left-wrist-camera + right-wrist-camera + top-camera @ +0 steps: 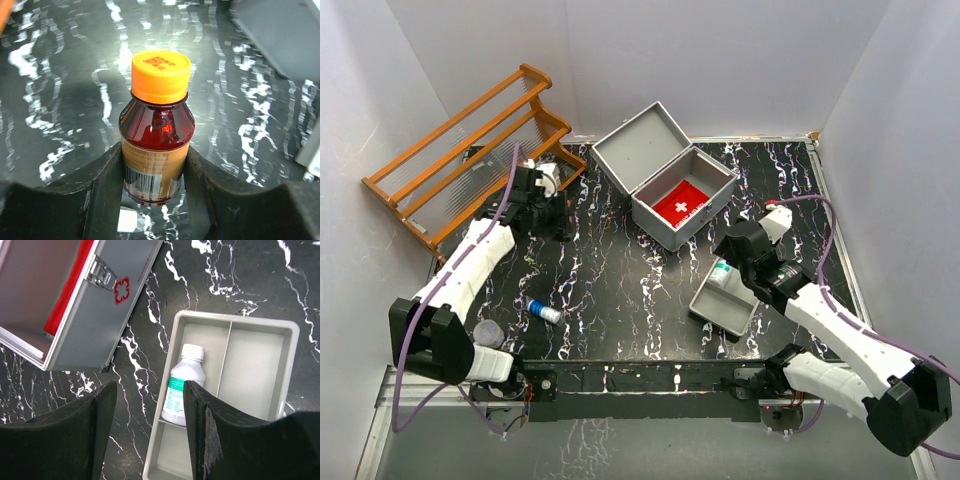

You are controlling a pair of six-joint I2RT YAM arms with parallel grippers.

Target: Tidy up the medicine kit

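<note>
The left gripper (154, 172) pinched a smooth, translucent amber bottle (156, 145) that stood upright with its ribbed orange cap (160, 75) on top. Glossy black marbled table (60, 100) lay open ahead of it. The right gripper (150, 390) hung spread and held nothing, above a grey divided tray (255, 365) holding a white bottle (182, 385). Ahead of that gripper, a strip of table away from the tray, sat the medicine kit (100, 315). It was boxy grey metal with its lid open and its latched wall facing the gripper, its long axis diagonal.
</note>
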